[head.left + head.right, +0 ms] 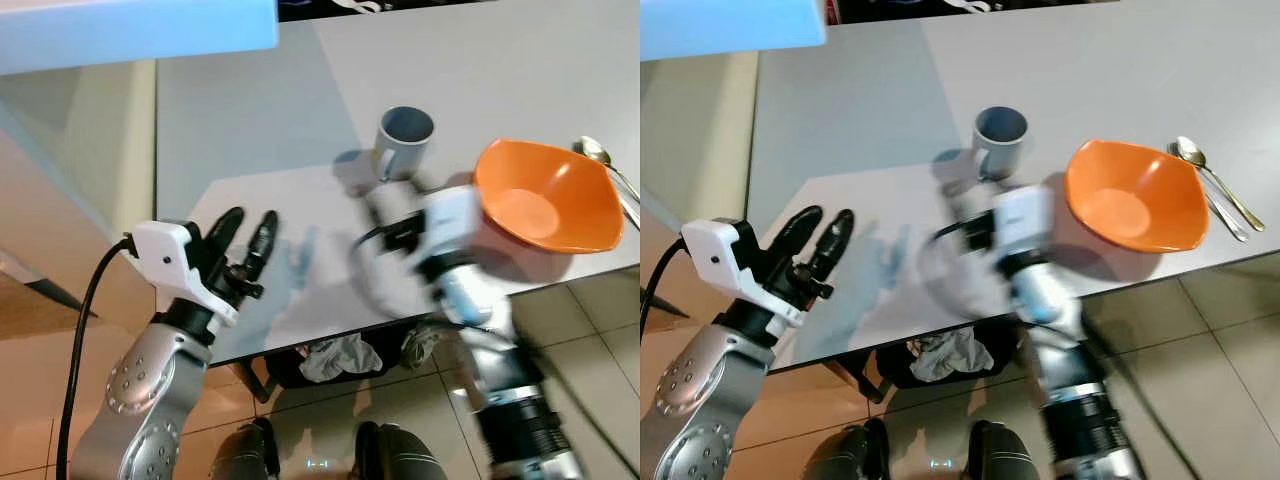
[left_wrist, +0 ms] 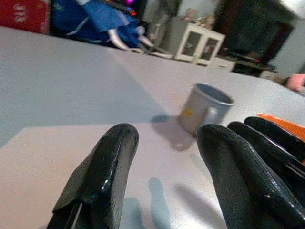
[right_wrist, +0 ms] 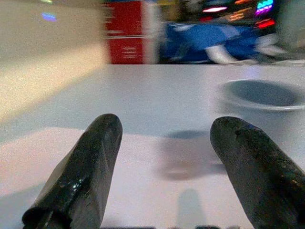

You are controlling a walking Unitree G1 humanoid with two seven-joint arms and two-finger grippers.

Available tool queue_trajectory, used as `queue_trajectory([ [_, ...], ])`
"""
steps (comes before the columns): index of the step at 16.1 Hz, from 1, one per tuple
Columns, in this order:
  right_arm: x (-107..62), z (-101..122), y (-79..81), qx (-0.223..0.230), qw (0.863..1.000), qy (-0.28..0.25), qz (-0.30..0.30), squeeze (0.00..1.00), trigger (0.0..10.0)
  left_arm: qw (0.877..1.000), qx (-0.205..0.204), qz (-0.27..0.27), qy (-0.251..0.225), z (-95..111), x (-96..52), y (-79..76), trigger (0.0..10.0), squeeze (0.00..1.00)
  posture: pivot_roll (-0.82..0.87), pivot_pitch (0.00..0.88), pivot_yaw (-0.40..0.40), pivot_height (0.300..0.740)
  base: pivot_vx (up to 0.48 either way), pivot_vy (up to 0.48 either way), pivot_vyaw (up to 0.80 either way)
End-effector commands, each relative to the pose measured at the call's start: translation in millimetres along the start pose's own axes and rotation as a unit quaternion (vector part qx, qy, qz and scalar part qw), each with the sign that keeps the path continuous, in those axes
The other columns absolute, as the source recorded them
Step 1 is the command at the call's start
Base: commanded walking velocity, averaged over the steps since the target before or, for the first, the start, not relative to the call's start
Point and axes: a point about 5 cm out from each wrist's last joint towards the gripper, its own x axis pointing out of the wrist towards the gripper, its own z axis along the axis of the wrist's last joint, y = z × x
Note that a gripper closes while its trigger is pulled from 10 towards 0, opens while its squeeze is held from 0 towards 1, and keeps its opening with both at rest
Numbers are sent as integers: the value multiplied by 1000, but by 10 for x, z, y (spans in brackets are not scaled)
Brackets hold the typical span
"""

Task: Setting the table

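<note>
Mug (image 1: 404,139) stands upright on the grey table (image 1: 260,130), just ahead of your right gripper (image 3: 164,162) — fingers spread, holding nothing, not lined up with it. Orange bowl (image 1: 548,197) and spoon (image 1: 598,155) lie beside that arm. Your left gripper (image 1: 248,245) hovers open, well apart from the mug.

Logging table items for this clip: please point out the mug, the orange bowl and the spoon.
mug (image 1: 405,139), left eye view, on its grey outer wall below the rim.
orange bowl (image 1: 1135,196), right eye view, on the inside near its middle.
spoon (image 1: 1189,151), right eye view, on the spoon's bowl end.
</note>
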Motion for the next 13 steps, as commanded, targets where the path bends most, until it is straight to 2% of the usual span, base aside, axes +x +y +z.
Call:
queue_trajectory([
  [1, -17, 32, 12, 12, 1000, -3, 11, 0, 10000, 1000, 6, 18, 11, -29, -20, 56, 10000, 0, -58, 160, -4, 740, 0, 480, 0],
  [5, 50, 70, 42, 30, 999, -5, 38, 0, 10000, 1000, 9, 3, -6, 4, 7, 28, 10000, 0, -48, 139, -22, 740, 0, 480, 0],
  [6, 71, 78, 22, 30, 999, -4, 40, 0, 10000, 1000, -6, -12, -13, 26, 1, 6, 10000, 0, -46, 132, -28, 740, 0, 480, 0],
  [8, 107, 70, -13, 29, 999, -1, 40, 0, 10000, 995, -40, -85, -15, 60, -67, -94, 10000, 0, -40, 121, -34, 740, 0, 480, 0],
  [10, 138, 55, -20, 27, 999, 1, 41, 0, 10000, 990, -45, -134, -7, 75, -148, -131, 10000, 0, -36, 113, -38, 740, 0, 480, 0],
  [13, 175, 26, -23, 24, 999, 7, 45, 0, 10000, 991, -46, -122, -20, 155, -205, 37, 10000, 0, -32, 105, -39, 740, 0, 480, 0],
])
